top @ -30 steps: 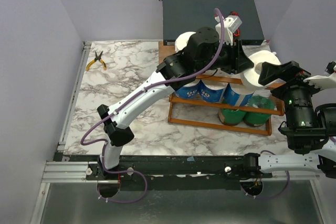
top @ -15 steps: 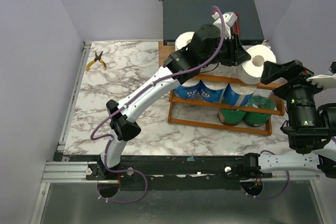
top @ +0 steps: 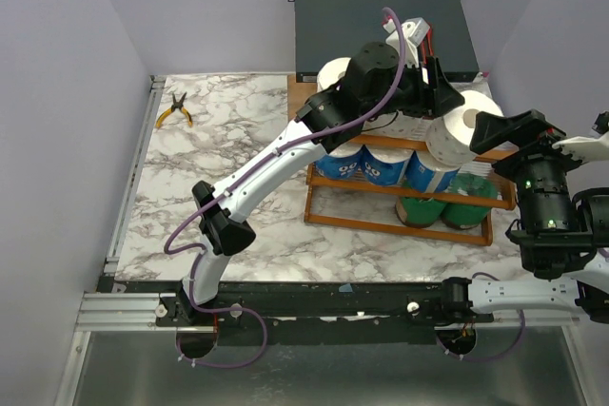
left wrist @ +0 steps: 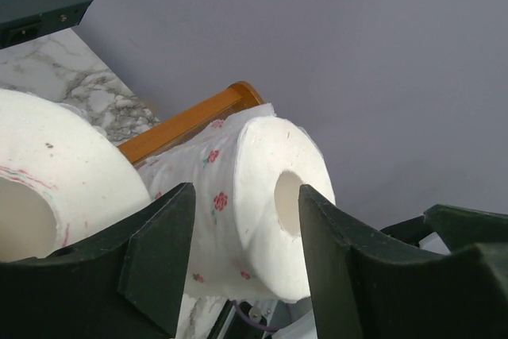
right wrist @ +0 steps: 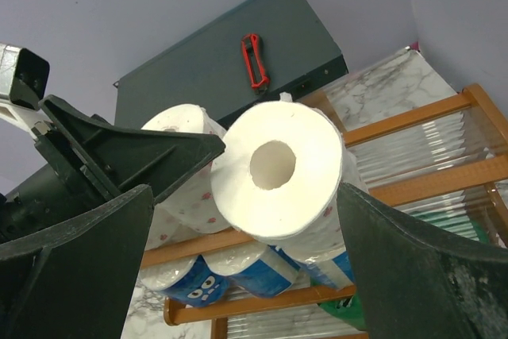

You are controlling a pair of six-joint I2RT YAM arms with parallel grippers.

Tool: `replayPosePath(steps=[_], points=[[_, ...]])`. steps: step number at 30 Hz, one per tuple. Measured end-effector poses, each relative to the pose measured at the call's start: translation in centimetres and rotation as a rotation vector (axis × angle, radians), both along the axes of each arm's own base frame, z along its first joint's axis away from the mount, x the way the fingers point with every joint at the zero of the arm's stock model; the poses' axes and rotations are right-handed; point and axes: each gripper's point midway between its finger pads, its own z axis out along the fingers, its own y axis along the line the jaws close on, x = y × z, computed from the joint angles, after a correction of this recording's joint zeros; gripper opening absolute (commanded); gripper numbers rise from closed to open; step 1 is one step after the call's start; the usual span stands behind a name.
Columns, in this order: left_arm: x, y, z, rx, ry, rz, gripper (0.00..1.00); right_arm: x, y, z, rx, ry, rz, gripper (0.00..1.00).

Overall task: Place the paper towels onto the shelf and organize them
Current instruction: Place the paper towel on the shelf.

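Shelf [top: 398,223] stands on the marble table [top: 228,168], right of centre, with the dark grey metal box [top: 362,26] behind it; contents by tier follow. Top tier: bare white paper towels, one roll [top: 333,73] at the left end and one floral-printed roll [top: 461,132] at the right front, on its side with the hollow core facing the right arm. Middle tier: blue-wrapped rolls [top: 366,166] side by side. Bottom tier: green-wrapped rolls [top: 459,208] at the right end. Left gripper [left wrist: 246,188] reaches across the top tier; its jaws stand partly apart, roughly half spread, with the floral roll just beyond the tips (whether a pad touches the paper cannot be told); nothing is clamped. Right gripper [right wrist: 244,186] hangs off the shelf's right end with jaws fully wide, holding nothing, the same roll framed between its fingers [right wrist: 87,260] but apart from them. A red-handled tool [right wrist: 252,59] lies on the metal box; yellow-handled pliers [top: 174,109] lie at the table's far left, well apart from the shelf.
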Motion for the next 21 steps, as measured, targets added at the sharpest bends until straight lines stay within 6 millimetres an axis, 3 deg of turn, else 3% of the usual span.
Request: replayPosePath(steps=[12, 21], points=[[-0.09, -0.14, 0.91, -0.031, -0.014, -0.002, 0.67, -0.01, -0.06, -0.22, -0.005, 0.001, 0.0, 0.99], [-0.1, -0.12, 0.94, -0.031, -0.016, -0.002, 0.67, 0.06, 0.34, -0.87, -0.064, 0.011, 0.0, 0.76]])
